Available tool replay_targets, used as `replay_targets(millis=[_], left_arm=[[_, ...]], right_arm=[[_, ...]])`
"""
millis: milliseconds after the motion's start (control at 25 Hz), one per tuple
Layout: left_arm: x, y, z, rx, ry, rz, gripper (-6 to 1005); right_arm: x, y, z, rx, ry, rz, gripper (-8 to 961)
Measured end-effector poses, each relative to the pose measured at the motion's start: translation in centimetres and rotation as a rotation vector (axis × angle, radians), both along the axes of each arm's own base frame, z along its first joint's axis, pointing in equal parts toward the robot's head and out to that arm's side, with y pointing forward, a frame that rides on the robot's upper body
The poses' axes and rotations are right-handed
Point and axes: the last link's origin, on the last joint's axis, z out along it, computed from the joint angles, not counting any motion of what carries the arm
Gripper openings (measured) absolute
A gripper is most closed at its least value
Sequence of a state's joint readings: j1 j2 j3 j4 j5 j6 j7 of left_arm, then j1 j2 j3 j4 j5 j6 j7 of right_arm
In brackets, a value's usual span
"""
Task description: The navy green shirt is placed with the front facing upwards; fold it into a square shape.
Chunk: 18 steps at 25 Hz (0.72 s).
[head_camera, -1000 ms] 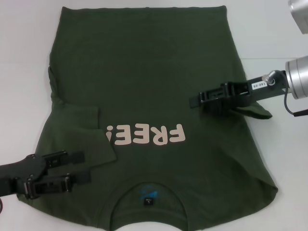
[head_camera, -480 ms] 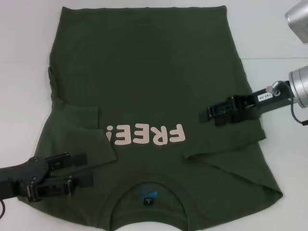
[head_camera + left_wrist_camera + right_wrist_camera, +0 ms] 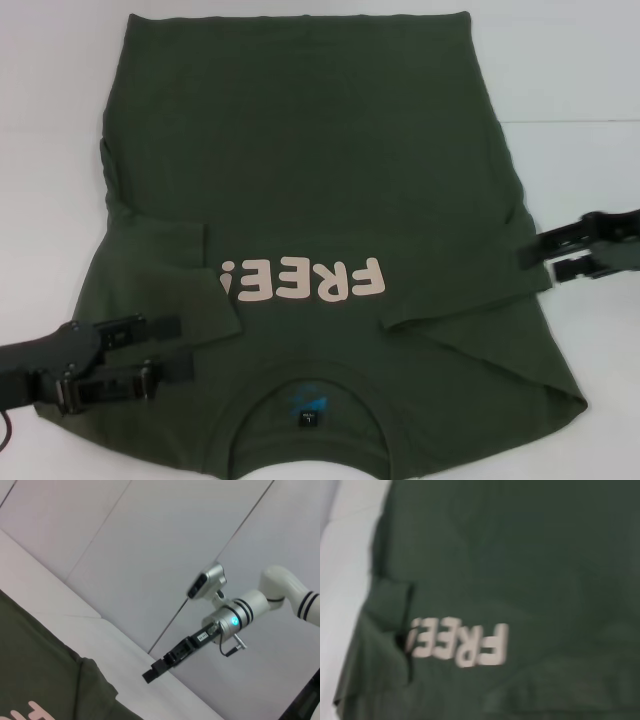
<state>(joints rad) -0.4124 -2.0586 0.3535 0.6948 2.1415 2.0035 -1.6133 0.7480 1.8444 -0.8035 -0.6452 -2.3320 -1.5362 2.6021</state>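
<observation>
Head view shows the large dark olive-green cotton T-shirt [image 3: 320, 240] lying face up on the white table [image 3: 570, 90], both short sleeves turned in over the chest, so I judge the sleeve step done and a lengthwise fold of the body next. The left gripper [image 3: 165, 350] hovers empty, jaws parted, by the collar-side shoulder; the right gripper [image 3: 545, 258], parted and empty, sits at the shirt's edge. Pale panelled walls [image 3: 150, 540] stand behind.

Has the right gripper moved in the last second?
Yes. The right gripper has pulled back toward the robot's right, from over the shirt beside the "FREE!" lettering to the shirt's right edge, jaws open and empty.
</observation>
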Motion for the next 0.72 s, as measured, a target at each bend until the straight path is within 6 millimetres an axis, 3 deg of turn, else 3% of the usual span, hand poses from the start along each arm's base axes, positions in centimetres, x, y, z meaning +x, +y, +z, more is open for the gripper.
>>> replay_targets(millis=[160, 360, 720], left_arm=[[-0.1, 0.5, 0.0, 0.014, 0.012, 0.014, 889], [-0.3, 0.8, -0.4, 0.027, 0.023, 0.037, 888], [-0.6, 1.2, -0.7, 0.038, 0.039, 0.058, 889]], right_arm=[[1.4, -0.1, 1.7, 0.054, 0.011, -0.060, 721], [1.9, 0.6, 2.3, 0.069, -0.082, -0.089, 721], [1.4, 2.8, 1.3, 0.121, -0.210, -0.036, 720]])
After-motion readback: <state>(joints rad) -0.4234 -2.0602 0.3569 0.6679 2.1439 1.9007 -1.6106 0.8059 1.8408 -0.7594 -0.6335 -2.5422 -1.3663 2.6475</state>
